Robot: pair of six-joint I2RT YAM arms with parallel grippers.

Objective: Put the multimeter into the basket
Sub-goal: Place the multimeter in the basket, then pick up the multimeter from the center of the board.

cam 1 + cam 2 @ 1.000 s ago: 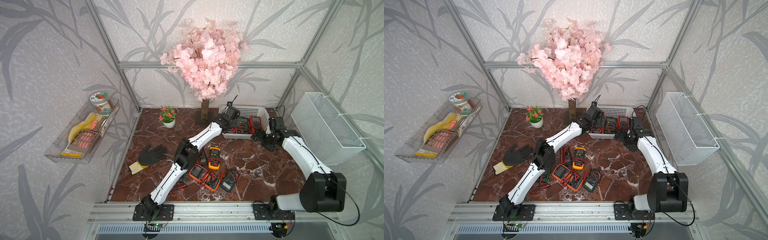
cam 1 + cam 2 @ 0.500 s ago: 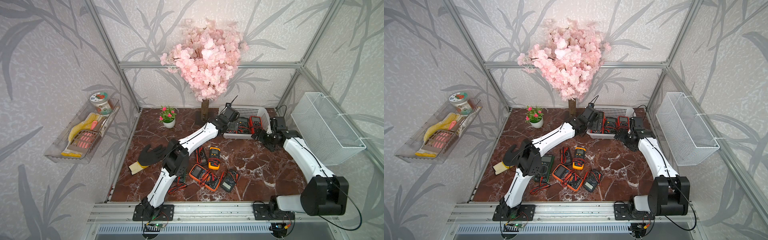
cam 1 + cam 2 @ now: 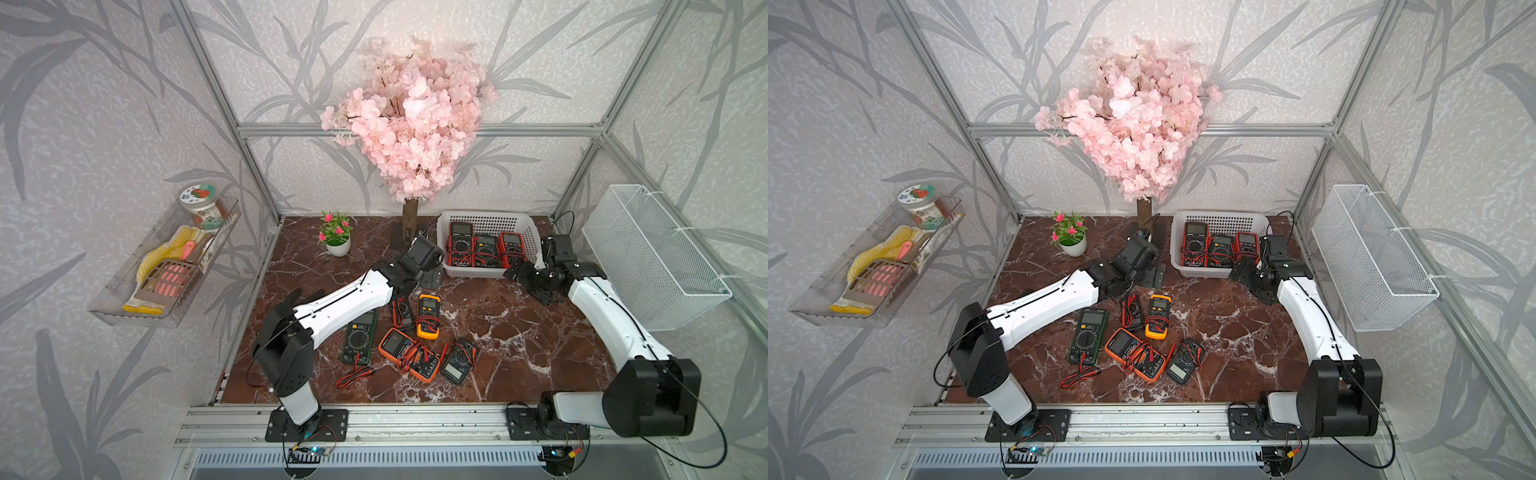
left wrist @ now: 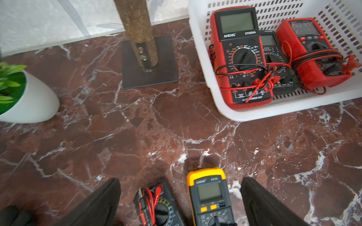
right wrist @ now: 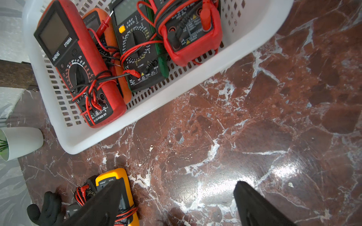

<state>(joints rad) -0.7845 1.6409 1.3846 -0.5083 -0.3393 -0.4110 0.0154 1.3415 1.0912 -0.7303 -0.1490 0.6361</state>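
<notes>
The white holed basket (image 3: 490,219) (image 3: 1221,217) stands at the back right with several multimeters in it, red ones (image 4: 242,58) (image 5: 78,64) among them. More multimeters lie mid-table: a yellow one (image 3: 428,316) (image 4: 209,193), a small black one (image 4: 156,207), a dark green one (image 3: 359,336), an orange one (image 3: 405,351). My left gripper (image 3: 430,275) (image 4: 180,185) hangs open and empty above the table, between the basket's left end and the yellow multimeter. My right gripper (image 3: 528,284) (image 5: 178,185) is open and empty beside the basket's front right corner.
A blossom tree's trunk and base plate (image 3: 409,226) stand just left of the basket. A small potted plant (image 3: 336,243) sits at the back. A black glove (image 3: 291,299) lies partly under my left arm. A wire-mesh bin (image 3: 648,257) hangs on the right wall, a clear tray (image 3: 166,266) on the left wall.
My left gripper has drawn back from the basket's left edge toward the front left, and its elbow has swung left over the glove. The right gripper has hardly moved.
</notes>
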